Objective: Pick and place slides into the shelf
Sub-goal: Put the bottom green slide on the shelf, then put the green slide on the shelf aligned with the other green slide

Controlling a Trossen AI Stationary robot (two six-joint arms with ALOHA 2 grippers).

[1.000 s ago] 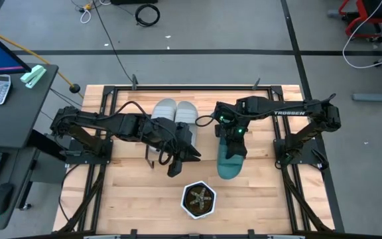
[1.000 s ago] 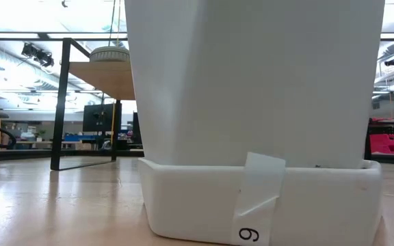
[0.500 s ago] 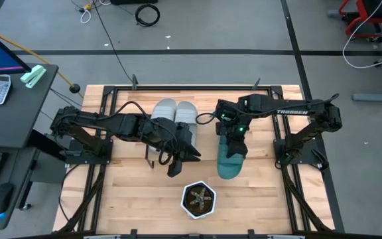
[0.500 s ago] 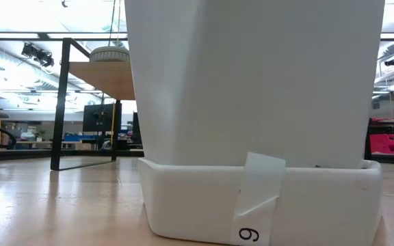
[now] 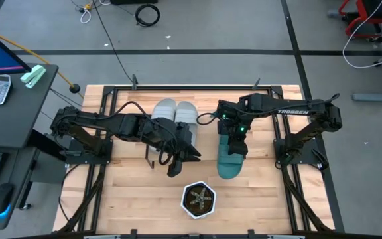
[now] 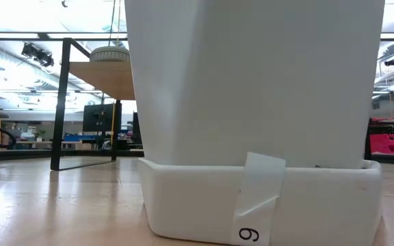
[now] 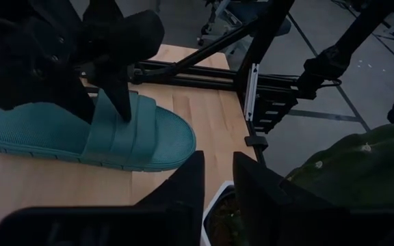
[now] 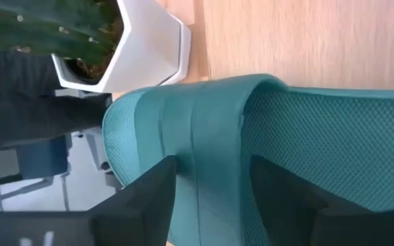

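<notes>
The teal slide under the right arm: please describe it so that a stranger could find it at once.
On the wooden top of the low shelf, look to the right, under the right gripper. There lies a teal green rubber slide sandal, beyond the white hexagonal plant pot. The neighbouring slides on the shelf are light grey.

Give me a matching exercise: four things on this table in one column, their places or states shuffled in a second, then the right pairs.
Things:
1. grey slides
2. teal slide
3. plant pot
4. left pincer

Places or states:
A. near table edge, in front of both arms
B. side by side on the shelf top
C. flat on the shelf top under the right pincer
D. hangs over the table between grey slides and teal slide, holding nothing

Pairs: 1-B, 2-C, 3-A, 4-D
</notes>
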